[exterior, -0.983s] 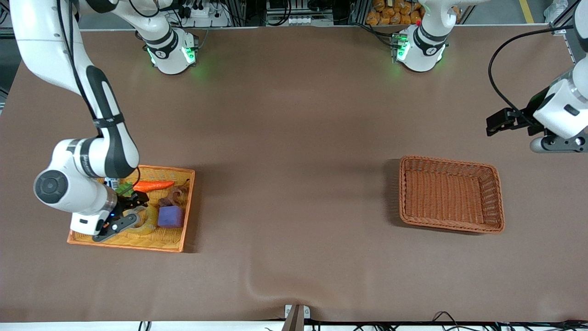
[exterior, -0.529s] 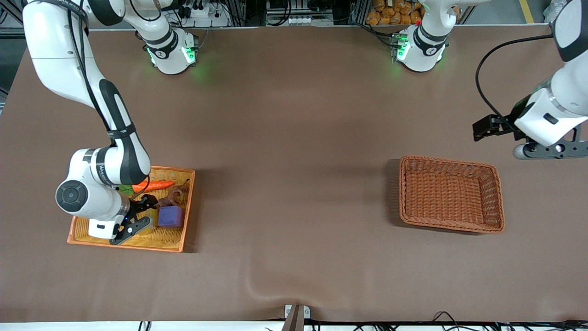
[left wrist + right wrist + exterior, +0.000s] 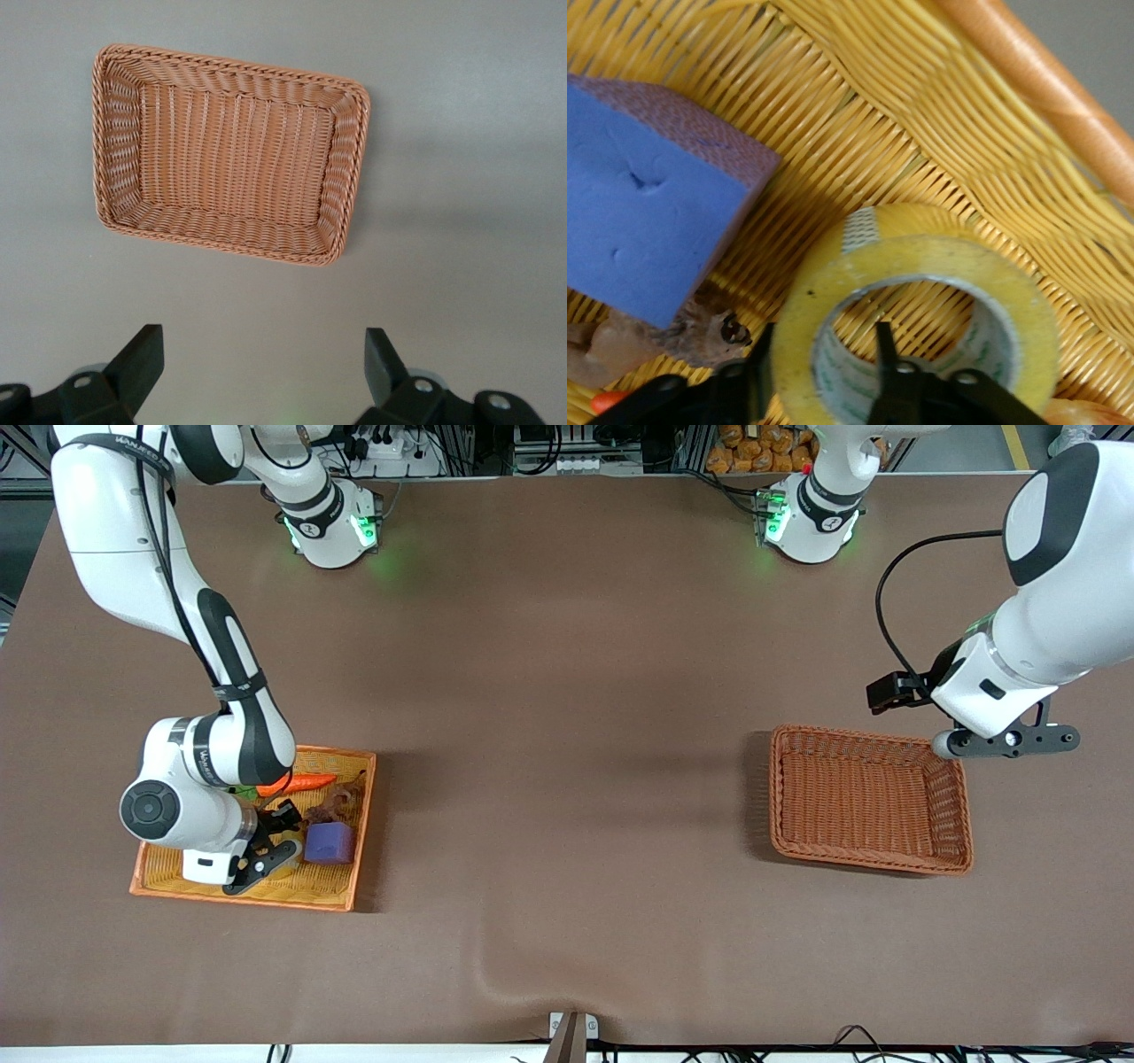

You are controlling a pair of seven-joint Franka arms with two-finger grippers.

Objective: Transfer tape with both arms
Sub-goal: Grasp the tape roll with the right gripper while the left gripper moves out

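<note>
The right gripper [image 3: 824, 372] is down inside the shallow yellow wicker tray with an orange rim [image 3: 337, 895], its two black fingers [image 3: 888, 359] straddling the wall of the translucent yellow roll of packing tape [image 3: 921, 292]: one finger sits inside the grey-white core, the other against the outer face, and they are closing on that wall. The tape lies flat on the tray's weave, near the rim that faces the front camera. Just beside the tape is a purple foam cube [image 3: 330, 842], and a small brown lumpy object [image 3: 664, 332] lies against the cube close to the gripper's outer finger. An orange carrot-shaped toy [image 3: 297, 783] lies farther from the front camera in the same tray, partly under the right arm's wrist.

The left gripper [image 3: 261, 359] hangs in the air with its fingers spread wide and nothing between them, over the brown table [image 3: 567, 691] near the corner of an empty brown rectangular wicker basket [image 3: 948, 850], which stands toward the left arm's end of the table.
</note>
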